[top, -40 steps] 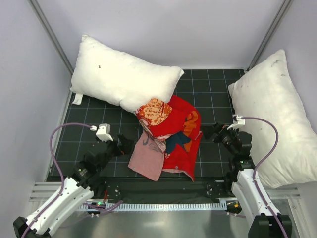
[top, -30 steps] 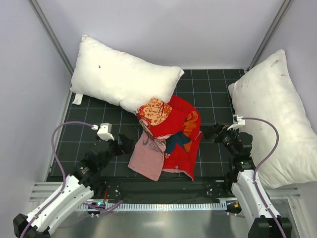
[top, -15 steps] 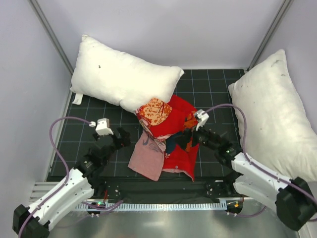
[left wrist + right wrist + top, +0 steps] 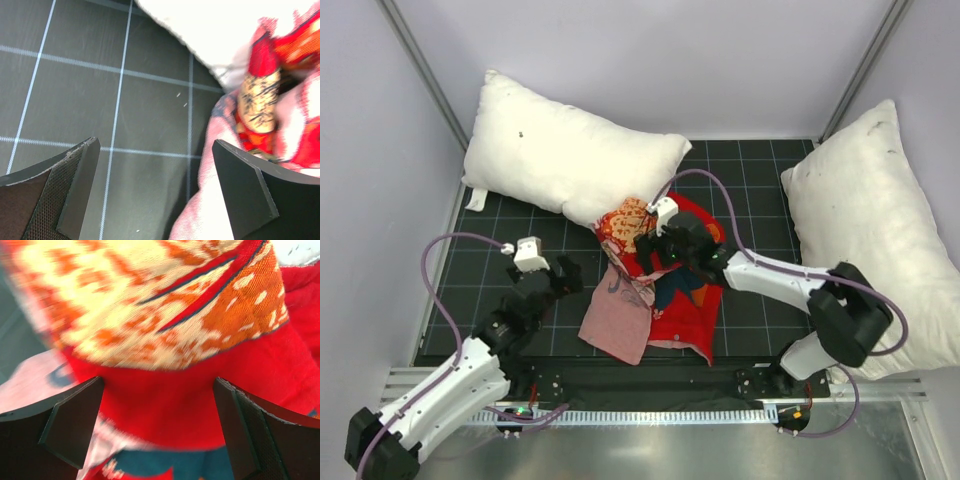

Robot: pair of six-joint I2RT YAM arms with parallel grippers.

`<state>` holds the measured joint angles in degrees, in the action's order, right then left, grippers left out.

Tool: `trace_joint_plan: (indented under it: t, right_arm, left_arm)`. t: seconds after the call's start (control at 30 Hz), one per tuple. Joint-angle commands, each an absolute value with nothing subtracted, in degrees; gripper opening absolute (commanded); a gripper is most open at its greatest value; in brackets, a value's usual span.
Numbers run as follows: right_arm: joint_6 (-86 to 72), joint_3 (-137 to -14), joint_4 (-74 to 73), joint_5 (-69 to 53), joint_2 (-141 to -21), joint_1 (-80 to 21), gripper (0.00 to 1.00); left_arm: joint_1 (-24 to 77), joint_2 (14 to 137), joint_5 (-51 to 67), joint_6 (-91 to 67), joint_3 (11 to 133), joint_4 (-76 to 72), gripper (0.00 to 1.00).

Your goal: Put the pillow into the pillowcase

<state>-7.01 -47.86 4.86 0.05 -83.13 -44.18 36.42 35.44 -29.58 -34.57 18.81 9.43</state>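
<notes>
Over the crumpled bright red fabric pillowcase (image 4: 685, 310), the right hand (image 4: 655, 250) has just swung in, spread wide and empty, likely to grasp it. The left hand (image 4: 570, 275) beside it is equally wide, empty. The plump white rectangular pillow (image 4: 570, 155) touches the pillowcase's far edge.

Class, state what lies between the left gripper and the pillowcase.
Only a bare strip of gridded mat and then pale pink cloth separate the left gripper from the pillowcase's red fabric, in the top view.
</notes>
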Motion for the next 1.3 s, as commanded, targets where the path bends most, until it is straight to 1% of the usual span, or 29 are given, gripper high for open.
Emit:
trace_joint_plan:
  t: [0.0, 0.1, 0.13, 0.17, 0.2, 0.23, 0.3, 0.33, 0.37, 0.5, 0.53, 0.67, 0.77, 0.9, 1.1, 1.17, 1.2, 1.27]
  right_arm:
    - [-5.4, -54.2, 2.2, 7.1, -89.2, -44.4, 1.00]
    - [-6.3, -57.6, -1.5, 12.4, -93.8, -44.4, 0.98]
    - [-7.4, -58.2, -2.2, 14.7, -94.4, -44.4, 0.73]
    - [-7.6, -58.4, -3.4, 16.0, -94.4, -44.4, 0.59]
    - [-8.1, -57.9, -3.4, 17.0, -93.2, -44.4, 0.47]
    - [-9.5, -57.3, -3.3, 20.4, -92.0, -44.4, 0.28]
    - [-11.0, -54.2, -2.6, 24.4, -89.1, -44.3, 0.14]
    - [-11.8, -53.1, -2.5, 26.3, -85.9, -43.9, 0.10]
    - [-13.9, -52.1, -3.0, 29.2, -84.0, -43.2, 0.04]
    - [-20.6, -47.2, -6.5, 28.6, -75.4, -35.6, 0.04]
    - [-21.8, -46.2, -7.5, 27.5, -71.5, -31.2, 0.04]
    - [-24.2, -40.3, -8.2, 28.2, -62.2, -24.7, 0.04]
    - [-24.1, -39.4, -9.1, 28.7, -58.0, -23.3, 0.04]
    - [-22.1, -40.7, -9.3, 25.0, -55.9, -23.3, 0.04]
    - [-23.5, -46.1, -16.1, 31.6, -53.7, -22.5, 0.04]
    - [-26.4, -48.9, -20.3, 35.1, -53.7, -21.4, 0.04]
    - [-27.3, -50.0, -23.2, 35.2, -53.5, -19.7, 0.04]
    - [-26.3, -51.2, -23.6, 32.4, -52.5, -19.2, 0.04]
  left_arm:
    - [36.5, 31.5, -31.4, -33.5, 18.2, 5.5, 1.00]
    - [36.5, 29.4, -31.2, -33.3, 17.3, 5.4, 1.00]
    - [36.5, 29.2, -30.9, -33.2, 17.1, 5.4, 1.00]
    - [36.5, 29.0, -30.8, -33.2, 17.1, 5.2, 1.00]
    - [36.5, 29.1, -30.8, -33.1, 17.1, 5.3, 1.00]
    - [36.5, 29.4, -30.6, -33.1, 17.2, 5.3, 1.00]
    - [36.5, 30.2, -30.5, -33.1, 17.5, 5.2, 1.00]
    - [36.5, 30.5, -30.4, -33.0, 17.7, 5.2, 1.00]
    - [36.5, 30.8, -30.3, -33.0, 17.8, 5.2, 1.00]
    - [36.5, 32.5, -29.9, -33.0, 18.4, 4.9, 1.00]
    - [36.5, 32.6, -29.9, -33.0, 18.4, 5.0, 1.00]
    - [36.4, 32.4, -29.8, -33.0, 18.3, 5.0, 1.00]
    - [36.5, 32.2, -29.6, -33.0, 18.2, 4.9, 1.00]
    - [36.5, 32.2, -28.8, -32.8, 18.0, 4.6, 1.00]
    - [36.5, 35.6, -25.7, -32.2, 19.0, 3.4, 1.00]
    - [36.5, 37.6, -25.8, -32.5, 19.7, 3.3, 1.00]
    - [36.5, 38.1, -25.7, -32.8, 19.9, 3.1, 1.00]
    - [36.5, 39.6, -25.7, -33.0, 20.0, 2.6, 1.00]
